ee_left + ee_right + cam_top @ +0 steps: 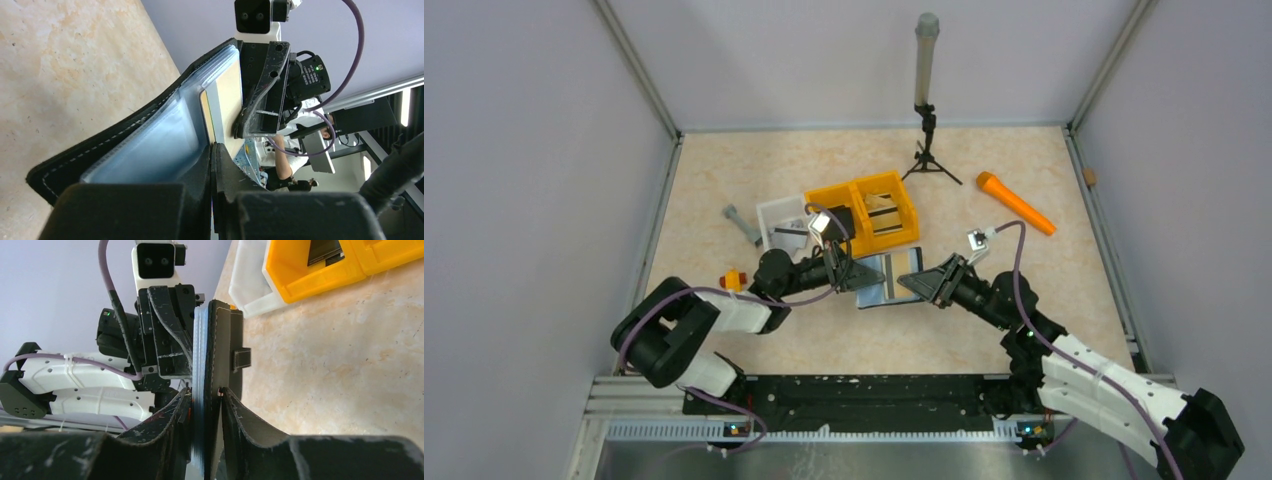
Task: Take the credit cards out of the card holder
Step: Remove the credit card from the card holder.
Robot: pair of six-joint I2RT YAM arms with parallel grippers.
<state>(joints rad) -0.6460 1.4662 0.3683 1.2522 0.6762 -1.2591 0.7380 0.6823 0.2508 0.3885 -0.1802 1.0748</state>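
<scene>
The black card holder [890, 277] is held open above the table between my two grippers, its pale blue sleeves [150, 145] facing up. My left gripper [212, 147] is shut at the thin edge of a pale credit card [211, 112] in the sleeves, toward the holder's right side. My right gripper [206, 392] is part open around the holder's right edge, one finger on the sleeves and one on the black cover next to the strap [241, 359]. It shows in the top view [921, 284]. Other cards in the sleeves are hidden.
A yellow two-part bin [902, 235] with dark flat items stands just behind the holder, with a white tray [774, 212] to its left. A grey bolt [742, 224], a small orange piece [732, 281], an orange tool [1016, 203] and a tripod post [927, 130] lie around.
</scene>
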